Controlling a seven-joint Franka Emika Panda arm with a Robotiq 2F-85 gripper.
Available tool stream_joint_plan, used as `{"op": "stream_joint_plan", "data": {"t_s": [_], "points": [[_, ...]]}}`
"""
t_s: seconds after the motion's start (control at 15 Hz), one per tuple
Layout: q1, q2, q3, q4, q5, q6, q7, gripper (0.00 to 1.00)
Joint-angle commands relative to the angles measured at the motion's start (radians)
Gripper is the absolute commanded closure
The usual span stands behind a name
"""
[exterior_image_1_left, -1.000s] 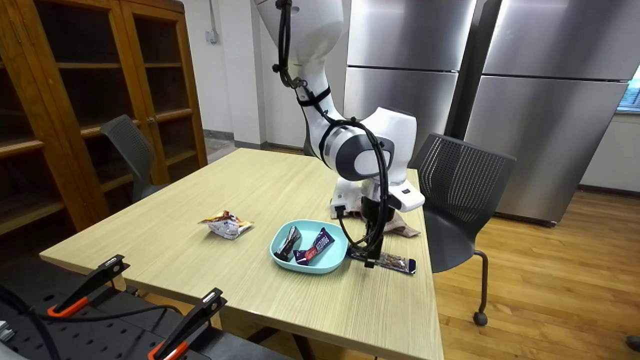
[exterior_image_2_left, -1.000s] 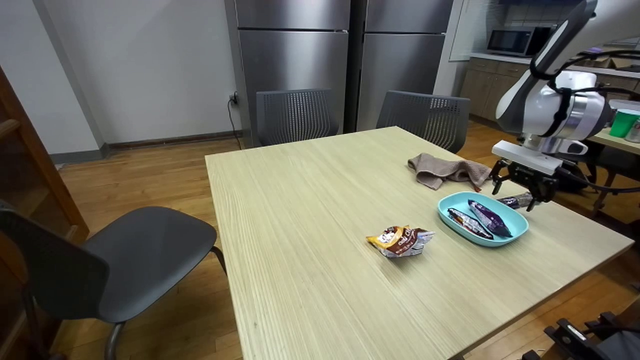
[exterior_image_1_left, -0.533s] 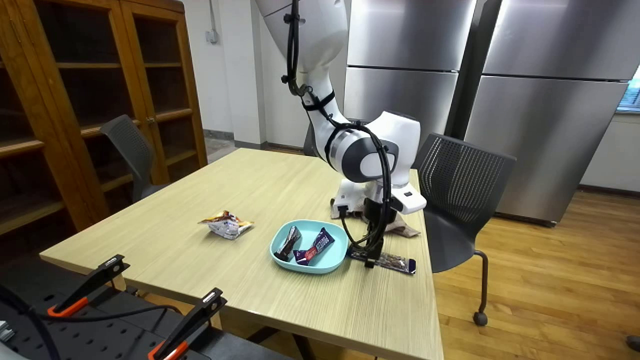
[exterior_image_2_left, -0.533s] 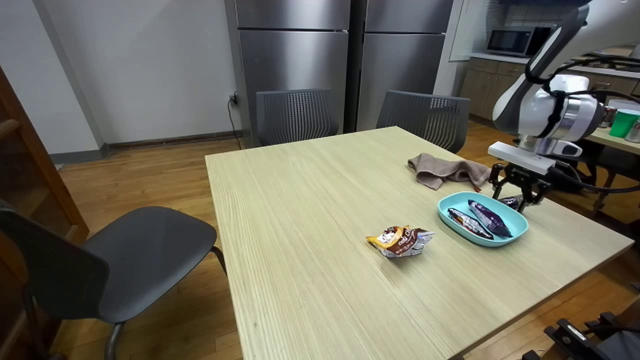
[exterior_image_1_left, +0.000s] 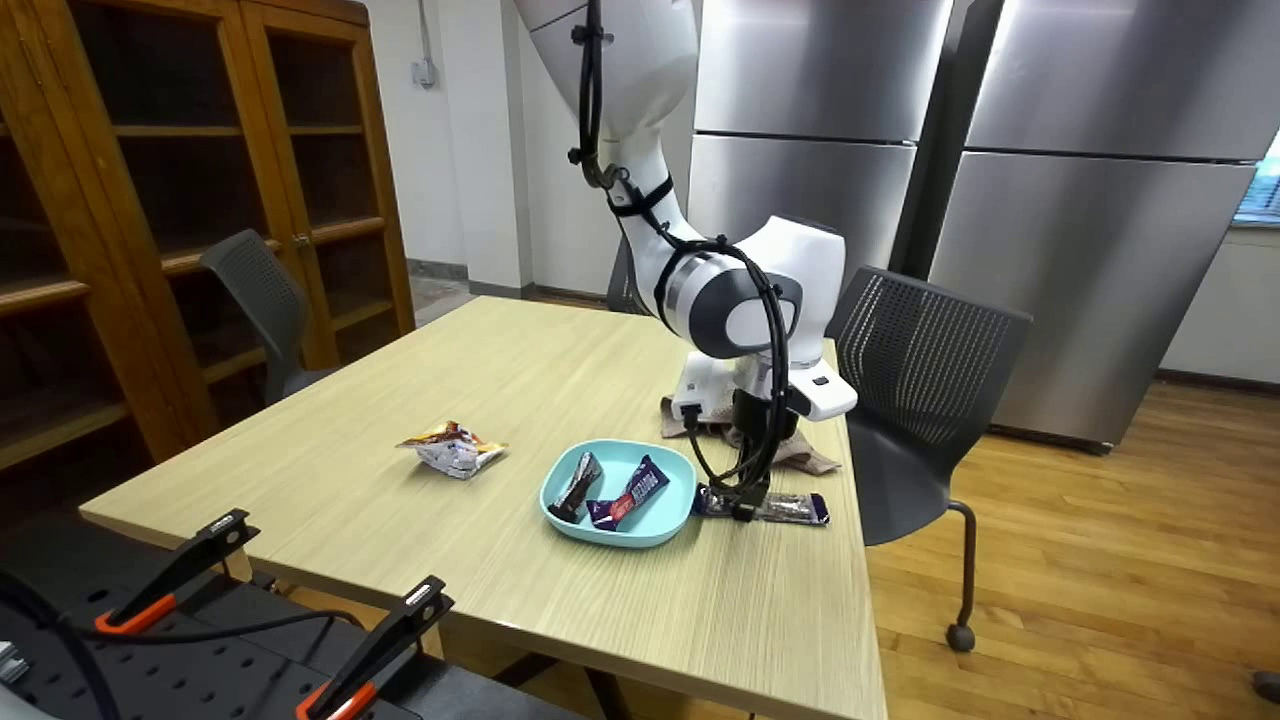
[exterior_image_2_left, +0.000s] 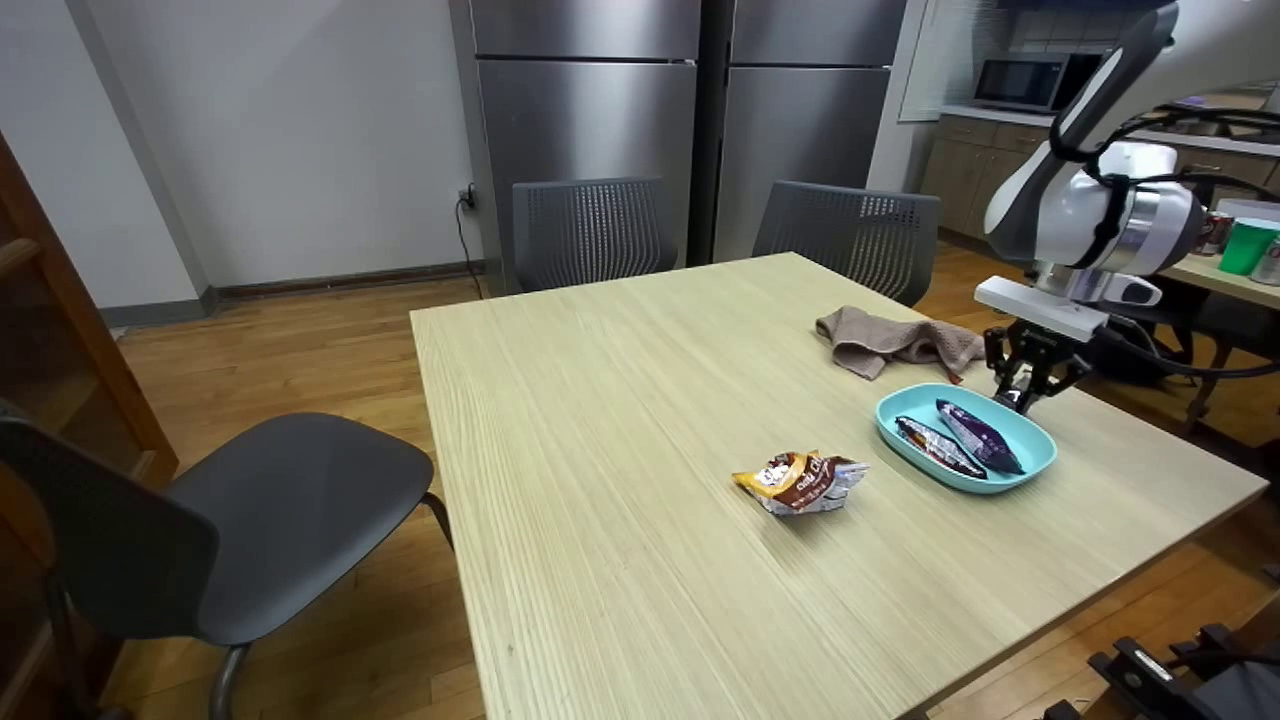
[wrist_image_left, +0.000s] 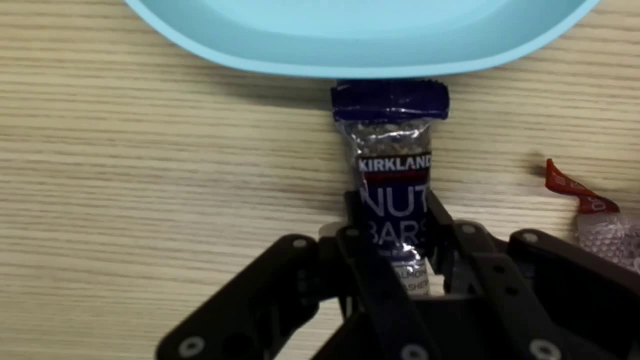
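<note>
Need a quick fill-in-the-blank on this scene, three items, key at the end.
1. In the wrist view, the wrapped bar between the jaws reads KIRKLAND ____ BARS.
2. In both exterior views, the light-blue tray holds exactly ____ wrapped snacks.
3. The crumpled packet lies outside the tray, directly on the ____.

Missing words: NUT; two; table.

Smooth white robot arm (exterior_image_1_left: 640, 155), shiny silver ring (exterior_image_1_left: 683, 288), dark grey patch (exterior_image_1_left: 711, 318) beside the ring, black strap (exterior_image_1_left: 640, 205) above it, loopy black cable (exterior_image_1_left: 777, 345) by it, white box (exterior_image_1_left: 702, 378) under it, black gripper (wrist_image_left: 395, 212) below it with round pale screws (wrist_image_left: 192, 346)
</note>
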Motion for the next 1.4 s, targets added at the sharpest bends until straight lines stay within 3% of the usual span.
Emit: {"op": "stream_joint_plan", "data": {"t_s": [0.0,0.87,1.33], "points": [[0.012,-0.036,-0.003,-0.041,-0.008,0.006,-0.021,0.93],[0.041,-0.244,-0.004,-0.283,-0.109,0.108,-0.237,0.93],[0.139,-0.267,-0.018,-0.408,-0.243,0.312,-0.308,0.93]]}}
